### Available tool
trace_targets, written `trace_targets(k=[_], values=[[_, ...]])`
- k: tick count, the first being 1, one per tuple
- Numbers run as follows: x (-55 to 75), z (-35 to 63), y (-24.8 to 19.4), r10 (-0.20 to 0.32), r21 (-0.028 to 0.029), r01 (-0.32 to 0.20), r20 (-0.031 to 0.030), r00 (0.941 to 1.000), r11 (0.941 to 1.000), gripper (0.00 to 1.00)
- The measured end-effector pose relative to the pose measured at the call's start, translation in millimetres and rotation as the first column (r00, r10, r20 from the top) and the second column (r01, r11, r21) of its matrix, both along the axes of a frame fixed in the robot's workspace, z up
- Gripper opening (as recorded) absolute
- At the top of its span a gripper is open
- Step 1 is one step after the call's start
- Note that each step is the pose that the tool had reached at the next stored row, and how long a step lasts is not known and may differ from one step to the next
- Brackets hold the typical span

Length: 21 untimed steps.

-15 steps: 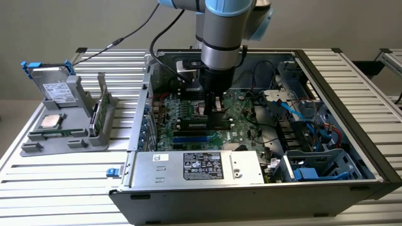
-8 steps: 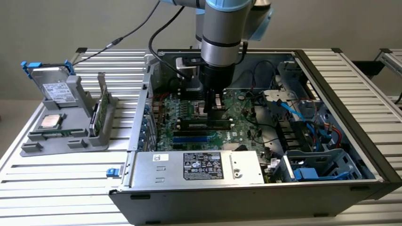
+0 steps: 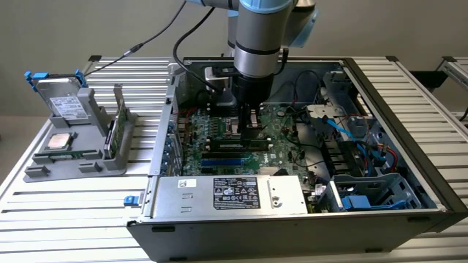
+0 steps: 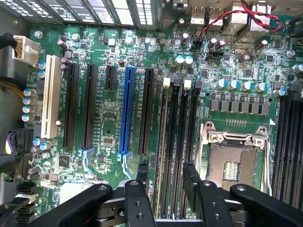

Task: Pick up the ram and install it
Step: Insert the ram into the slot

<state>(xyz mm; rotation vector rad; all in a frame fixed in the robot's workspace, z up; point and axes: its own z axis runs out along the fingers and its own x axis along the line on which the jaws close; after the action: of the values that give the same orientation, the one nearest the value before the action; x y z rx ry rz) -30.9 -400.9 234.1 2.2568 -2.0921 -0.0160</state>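
Arm [image 3: 260,38] reached down from above into the open computer case [image 3: 292,233], which lay on its side on the slatted metal bench [image 3: 66,211]. Hand [image 3: 249,121] sat low over the motherboard [image 3: 219,131], just above the dark memory slots [image 3: 238,145] near the board's middle.

Wrist view: the hand [image 4: 165,172] had its two black fingers [image 4: 191,177] apart, with nothing clamped. The long black memory slots [image 4: 173,142] ran through the gap between them, white latches at their far ends. Empty processor socket [image 4: 232,163] with its metal frame lay just beside the slots. A blue expansion slot [image 4: 125,113] and several black ones lay on the other side, across the green motherboard [image 4: 104,127].

The ram [image 3: 111,139] stood in a memory slot on the motherboard, inside the case and right under the hand. The grey holder on the bench at the exterior view's left carried a hard drive [image 3: 66,101] propped at its back and a square silver processor chip [image 3: 58,141] lying flat.

Silver power supply [image 3: 227,194] with a dark label occupied the near wall of the case.
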Motion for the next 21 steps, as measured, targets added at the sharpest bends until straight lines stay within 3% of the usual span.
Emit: trace_targets(k=[8,11,13,14,16,21], values=[[0.0,2.7,0.0,0.0,0.0001,0.0,0.0,1.0,1.0,0.42],[0.0,2.8,0.0,0.0,0.0001,0.0,0.0,1.0,1.0,0.34],[0.0,2.8,0.0,0.0,0.0,0.0,0.0,1.0,1.0,0.21],[0.0,2.8,0.0,0.0,0.0,0.0,0.0,1.0,1.0,0.21],[0.0,2.8,0.0,0.0,0.0,0.0,0.0,1.0,1.0,0.1],[0.0,2.8,0.0,0.0,0.0,0.0,0.0,1.0,1.0,0.1]])
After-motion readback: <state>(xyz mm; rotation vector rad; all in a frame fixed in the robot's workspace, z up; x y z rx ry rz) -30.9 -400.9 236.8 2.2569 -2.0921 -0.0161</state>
